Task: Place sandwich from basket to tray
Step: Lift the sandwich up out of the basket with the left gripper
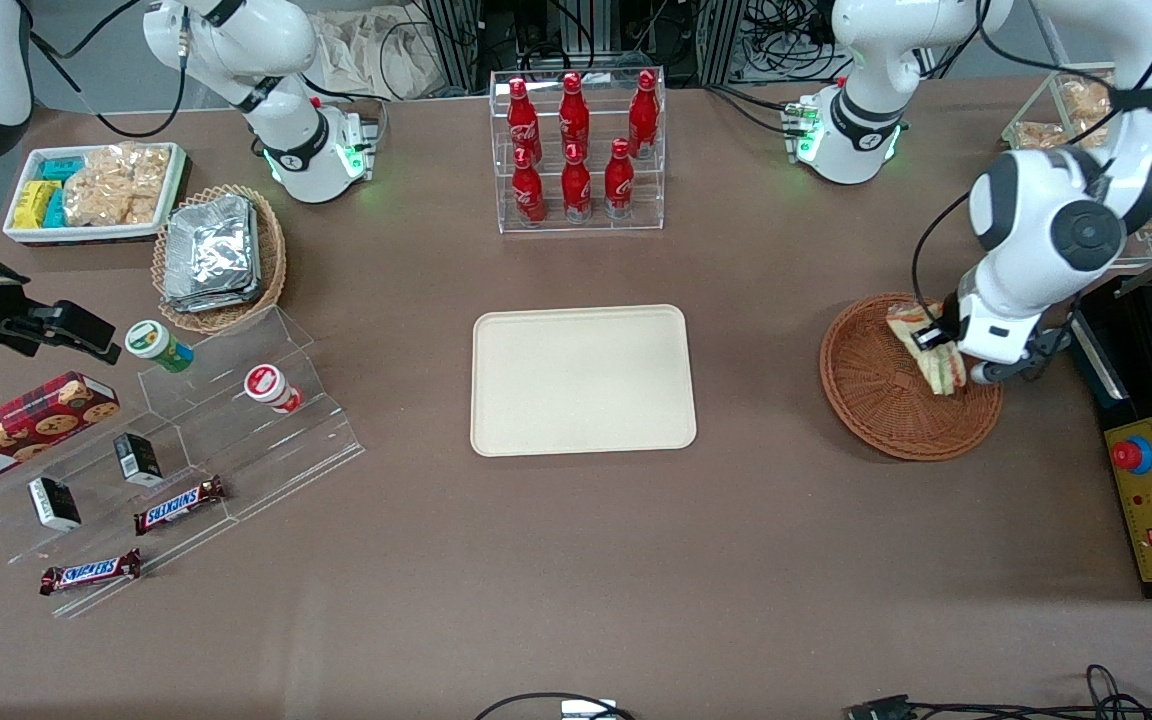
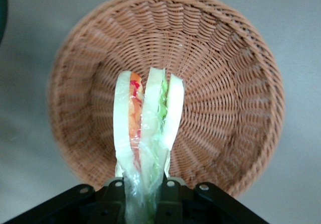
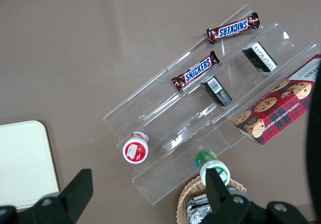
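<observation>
The clear-wrapped sandwich, pale bread with orange-red and green filling, hangs over the reddish-brown wicker basket. My gripper is shut on the sandwich, its two fingers pressing the wrapped end. In the front view the gripper holds the sandwich above the basket, toward the working arm's end of the table. The cream-beige tray lies at the table's middle with nothing on it, well apart from the basket.
A clear rack of red cola bottles stands farther from the front camera than the tray. A tan basket of foil packets, a white snack tray and a clear stepped stand lie toward the parked arm's end. A black control box is beside the basket.
</observation>
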{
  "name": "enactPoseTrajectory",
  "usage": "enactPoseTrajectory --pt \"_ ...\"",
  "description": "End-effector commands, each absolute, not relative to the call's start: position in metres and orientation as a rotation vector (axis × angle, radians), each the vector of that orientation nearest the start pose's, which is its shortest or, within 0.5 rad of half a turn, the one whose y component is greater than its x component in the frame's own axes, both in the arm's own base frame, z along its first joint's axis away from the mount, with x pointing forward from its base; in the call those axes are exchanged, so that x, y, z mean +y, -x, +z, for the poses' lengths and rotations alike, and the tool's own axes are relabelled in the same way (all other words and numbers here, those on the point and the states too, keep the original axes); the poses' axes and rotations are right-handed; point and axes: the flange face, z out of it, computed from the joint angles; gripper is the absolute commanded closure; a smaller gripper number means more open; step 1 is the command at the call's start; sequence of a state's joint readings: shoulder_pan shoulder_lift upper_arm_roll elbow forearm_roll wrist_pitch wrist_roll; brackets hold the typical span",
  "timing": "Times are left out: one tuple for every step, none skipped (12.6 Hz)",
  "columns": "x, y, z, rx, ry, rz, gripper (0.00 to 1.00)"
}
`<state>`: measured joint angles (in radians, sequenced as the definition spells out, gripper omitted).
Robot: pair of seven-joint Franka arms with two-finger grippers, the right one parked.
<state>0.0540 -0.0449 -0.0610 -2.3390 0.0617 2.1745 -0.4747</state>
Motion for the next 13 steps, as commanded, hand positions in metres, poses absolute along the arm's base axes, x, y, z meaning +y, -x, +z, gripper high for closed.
enactPoseTrajectory --pt "-0.004 -0.509 0.428 -0.557 2.996 0.226 0.89" --pt "-0.003 -0.519 0.461 -0.525 2.998 0.248 0.89" --pt "-0.003 -0.525 0.489 -0.496 3.004 0.249 0.89" --pt "-0.007 -0.529 0.512 -0.452 3.013 0.246 0.89" --pt "-0.010 -0.535 0.534 -0.411 3.023 0.234 0.89" --pt "-0.017 -0.540 0.554 -0.359 3.031 0.229 0.88" --pt "-0.025 -0.543 0.571 -0.326 3.034 0.236 0.88" --pt "-0.042 -0.545 0.582 -0.277 3.034 0.243 0.87" --pt "-0.073 -0.546 0.593 -0.216 3.042 0.216 0.86" --pt "-0.115 -0.542 0.596 -0.112 3.048 0.202 0.86" --pt "-0.159 -0.536 0.593 -0.006 3.043 0.199 0.86" --pt "-0.206 -0.531 0.591 0.043 3.047 0.191 0.86" --pt "-0.240 -0.529 0.587 0.013 3.065 0.195 0.85"
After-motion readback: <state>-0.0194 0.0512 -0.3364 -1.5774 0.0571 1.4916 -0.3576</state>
